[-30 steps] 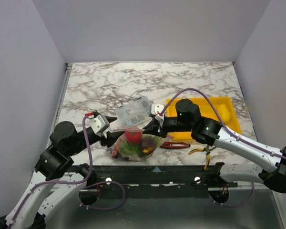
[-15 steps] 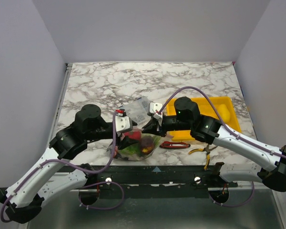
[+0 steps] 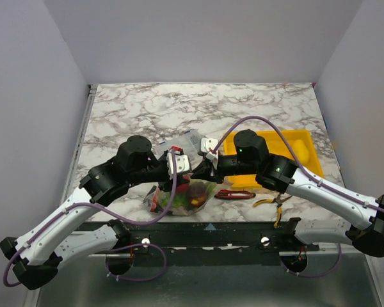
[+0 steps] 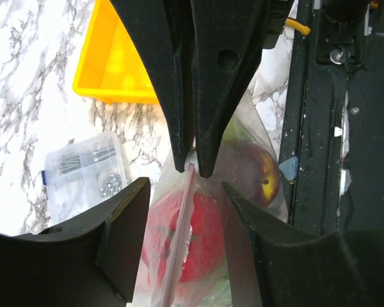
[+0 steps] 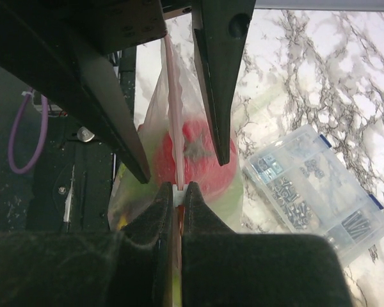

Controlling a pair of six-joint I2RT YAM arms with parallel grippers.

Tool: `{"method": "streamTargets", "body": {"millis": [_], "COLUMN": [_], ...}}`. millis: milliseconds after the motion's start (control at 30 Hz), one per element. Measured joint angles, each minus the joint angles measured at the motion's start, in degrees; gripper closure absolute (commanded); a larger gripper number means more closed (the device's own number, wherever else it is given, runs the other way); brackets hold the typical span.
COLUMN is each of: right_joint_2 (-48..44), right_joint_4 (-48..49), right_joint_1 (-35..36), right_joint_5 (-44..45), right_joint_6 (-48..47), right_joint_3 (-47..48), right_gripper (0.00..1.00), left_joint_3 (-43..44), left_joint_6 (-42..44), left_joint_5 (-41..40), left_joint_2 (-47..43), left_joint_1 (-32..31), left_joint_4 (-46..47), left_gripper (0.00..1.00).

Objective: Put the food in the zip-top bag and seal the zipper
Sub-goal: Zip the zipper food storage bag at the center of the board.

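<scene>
The clear zip-top bag [image 3: 179, 198] lies at the near table edge with the food in it: a red tomato [image 4: 201, 233], green pieces and a dark purple piece [image 4: 256, 176] show through the plastic. My right gripper [image 5: 178, 187] is shut on the pinkish zipper strip [image 5: 172, 109] and holds it up on edge. My left gripper [image 4: 185, 185] is open, with one finger on each side of the zipper strip [image 4: 178, 243], close to the right gripper's fingertips. From above, both grippers, left [image 3: 181, 167] and right [image 3: 201, 174], meet over the bag's mouth.
A clear compartment box [image 3: 187, 142] of small parts sits just behind the bag. A yellow tray [image 3: 269, 139] with a yellow rounded object [image 3: 301, 152] stands at the right. A red-handled knife [image 3: 235, 194] and yellow-handled pliers [image 3: 272, 202] lie right of the bag.
My left arm has swung in from the left, and its open gripper now straddles the zipper strip. The right gripper has kept its hold in place.
</scene>
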Motion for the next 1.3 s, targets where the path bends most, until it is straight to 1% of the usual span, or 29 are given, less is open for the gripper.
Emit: {"method": "streamTargets", "body": {"millis": [33,167,333,467,633,800,933,1100,1200,1300], "right_joint_2": [-0.02,-0.02,-0.04,-0.35,-2.89,-8.76,-15.56,-21.31,-22.36,-21.49], "right_joint_4": [0.00,-0.02,-0.02,0.02,0.79,0.57,-0.50,-3.58,-4.13,-4.17], "right_joint_1": [0.00,0.00,0.00,0.00,0.02,0.07,0.04,0.04,0.04,0.00], "right_joint_5": [-0.02,-0.04,0.02,0.13,1.75,5.55,8.76,12.22,12.41,12.41], "right_joint_6": [0.00,0.00,-0.11,-0.11,0.11,1.01,2.32,3.37,3.87,3.98], "right_joint_3": [0.00,0.04,0.09,0.09,-1.66,-5.79,-9.94,-11.69,-11.74,-11.72], "right_gripper": [1.00,1.00,1.00,1.00,1.00,1.00,1.00,1.00,1.00,1.00], "left_joint_3": [0.22,0.92,0.90,0.72,0.02,-0.02,-0.39,-0.90,-0.90,-0.90], "left_joint_6": [0.33,1.25,1.57,1.73,1.81,1.84,1.75,1.57,1.33,0.87], "left_joint_5": [-0.20,-0.68,-0.76,-1.11,-2.43,-3.76,-4.28,-4.44,-4.44,-4.46], "left_joint_2": [0.20,0.98,1.27,0.46,-3.08,-7.50,-10.08,-12.59,-13.00,-13.03], "left_joint_1": [-0.07,-0.07,-0.11,-0.44,-0.59,-0.59,-0.59,-0.59,-0.59,-0.57], "left_joint_4": [-0.02,-0.07,-0.33,-0.55,-0.98,-4.00,-5.57,-6.40,-6.47,-6.56], "left_gripper": [0.60,0.82,1.00,1.00,1.00,1.00,1.00,1.00,1.00,1.00]}}
